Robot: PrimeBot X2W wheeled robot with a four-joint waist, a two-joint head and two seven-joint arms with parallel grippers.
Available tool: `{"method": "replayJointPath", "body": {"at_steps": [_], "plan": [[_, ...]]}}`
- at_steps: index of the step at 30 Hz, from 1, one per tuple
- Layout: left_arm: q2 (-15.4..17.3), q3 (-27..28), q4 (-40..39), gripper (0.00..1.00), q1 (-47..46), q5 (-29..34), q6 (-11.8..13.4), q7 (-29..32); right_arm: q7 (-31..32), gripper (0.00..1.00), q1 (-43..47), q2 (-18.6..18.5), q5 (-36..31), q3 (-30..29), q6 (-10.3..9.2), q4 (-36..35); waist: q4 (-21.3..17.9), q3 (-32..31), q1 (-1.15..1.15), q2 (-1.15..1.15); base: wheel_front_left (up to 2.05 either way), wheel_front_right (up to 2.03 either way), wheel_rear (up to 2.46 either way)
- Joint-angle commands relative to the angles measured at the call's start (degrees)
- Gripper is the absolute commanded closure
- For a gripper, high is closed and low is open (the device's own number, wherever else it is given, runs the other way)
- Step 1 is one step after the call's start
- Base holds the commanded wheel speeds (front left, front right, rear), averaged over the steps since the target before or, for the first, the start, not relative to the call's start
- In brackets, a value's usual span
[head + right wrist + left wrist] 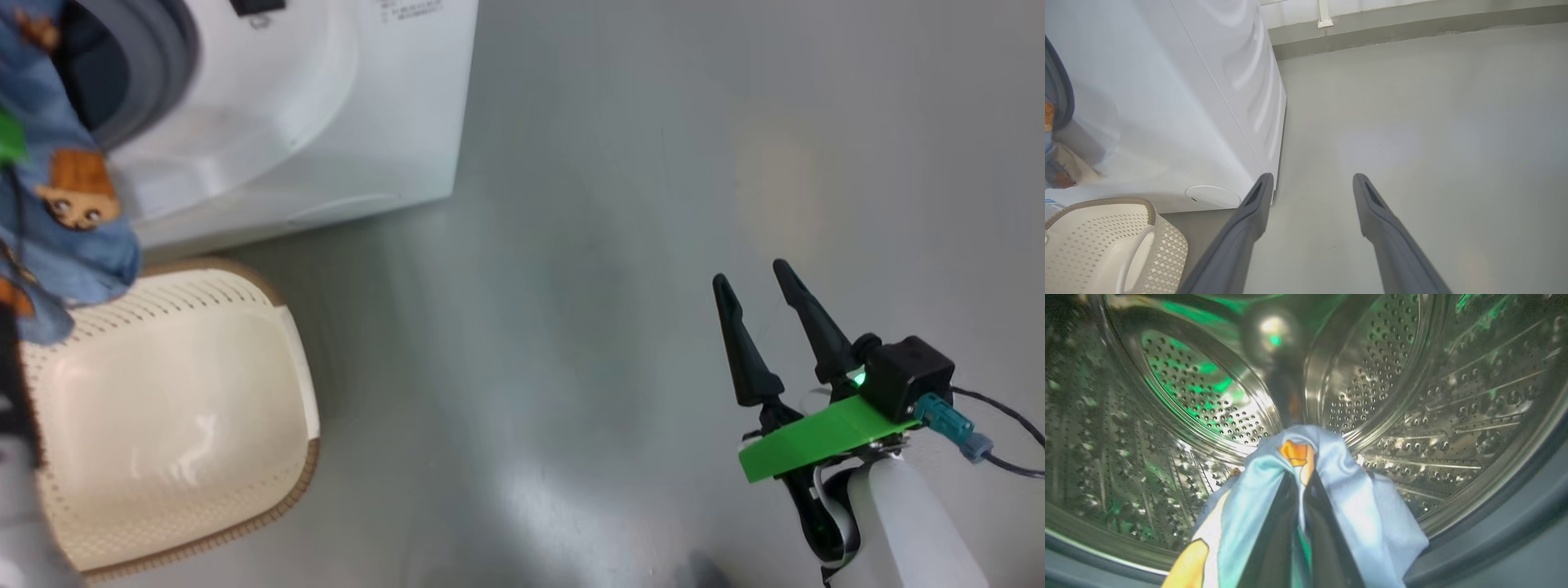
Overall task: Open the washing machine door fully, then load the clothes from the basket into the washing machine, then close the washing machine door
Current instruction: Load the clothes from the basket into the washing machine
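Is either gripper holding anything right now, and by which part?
The left gripper pinches the blue clothes at a bunched-up fold. The right gripper is open and empty.

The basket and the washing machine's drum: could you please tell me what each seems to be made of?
The cream rectangular perforated basket looks like moulded plastic, slightly glossy: a soft highlight lies on its smooth floor. The silvery perforated drum looks like polished steel, probably stainless: mirror-like reflections, green glints and neat punched holes.

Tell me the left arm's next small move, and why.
Probably push the left gripper deeper into the drum before releasing: it's shut on the clothes at the drum's mouth, and in the head view fabric hangs outside above the basket.
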Motion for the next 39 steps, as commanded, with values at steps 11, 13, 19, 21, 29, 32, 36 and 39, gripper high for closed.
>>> {"method": "replayJointPath", "body": {"at_steps": [11,13,19,21,29,32,36,39], "plan": [[8.6,-0.9,4.1,1.0,-13.3,-1.6,-0.9,12.9,-0.3,0.0,-2.5,0.2,3.4,3.2,0.16,-0.9,-1.9,7.8,-0.01,0.0,0.0,0.0,0.0],[9.3,-1.4,4.7,1.0,-15.1,-2.0,-1.0,14.5,-0.3,0.0,-2.9,0.3,3.8,3.2,0.16,-1.0,-2.2,9.0,-0.01,0.0,0.0,0.0,0.0],[12.0,-3.1,5.5,1.0,-19.8,-3.1,-1.4,16.9,-0.3,0.0,-4.0,0.3,4.4,3.1,0.16,-1.2,-2.4,12.7,-0.01,0.0,0.0,0.0,0.0],[12.7,-3.8,5.4,1.0,-21.3,-3.4,-1.4,16.6,-0.3,0.0,-4.5,0.3,4.7,3.3,0.16,-1.2,-2.4,13.9,-0.01,0.0,0.0,0.0,0.0],[15.2,-7.4,4.4,1.0,-24.8,-3.3,-1.6,6.4,-0.3,0.0,-5.5,0.3,5.6,4.4,0.16,-1.2,-2.6,15.9,-0.01,0.0,0.0,0.0,0.0],[15.4,-8.5,5.7,1.0,-25.7,-3.7,-1.6,4.4,-0.3,0.0,-5.6,0.3,5.6,4.3,0.16,-1.0,-2.5,15.8,-0.01,0.0,0.0,0.0,0.0],[15.6,-9.7,7.9,1.0,-26.1,-4.5,-1.6,2.8,-0.3,0.0,-5.6,0.3,5.4,4.0,0.16,-0.5,-2.2,15.0,-0.01,0.0,0.0,0.0,0.0],[15.6,-10.2,9.9,1.0,-25.8,-5.9,-1.6,2.3,-0.3,0.0,-5.5,0.3,5.2,4.0,0.16,-0.1,-1.8,14.1,-0.01,0.0,0.0,0.0,0.0]]}}
